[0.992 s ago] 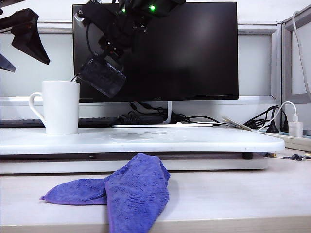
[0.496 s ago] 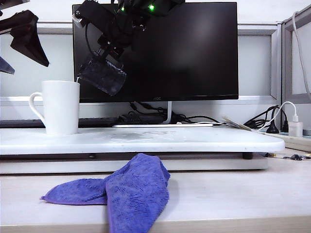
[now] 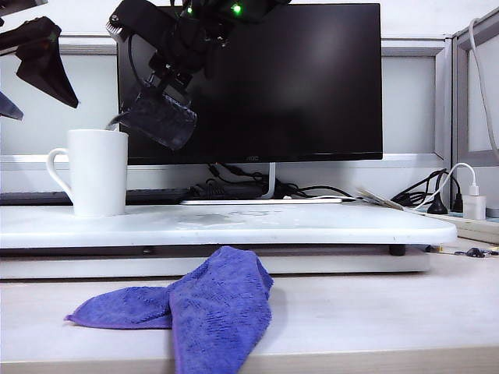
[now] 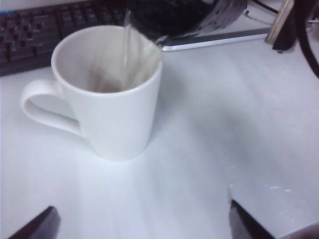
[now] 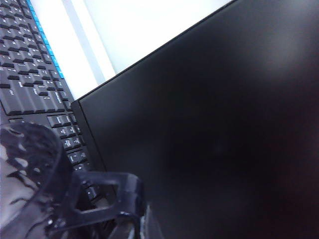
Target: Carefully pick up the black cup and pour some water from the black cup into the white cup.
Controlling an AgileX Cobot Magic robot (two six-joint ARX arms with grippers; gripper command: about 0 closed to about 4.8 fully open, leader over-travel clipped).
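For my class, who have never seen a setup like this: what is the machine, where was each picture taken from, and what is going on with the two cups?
It is a robot with two arms. One picture is taken from in front of the table, the others from a camera on each wrist. The right hand, closed, holds the black cup tilted over the white cup, and a thin stream of water runs in. The left hand hangs open above the white cup, holding nothing. The white cup stands on a white board; a purple cloth lies in front, a monitor and keyboard behind.

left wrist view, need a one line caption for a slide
Water streams from the tilted black cup into the white cup on the white table.
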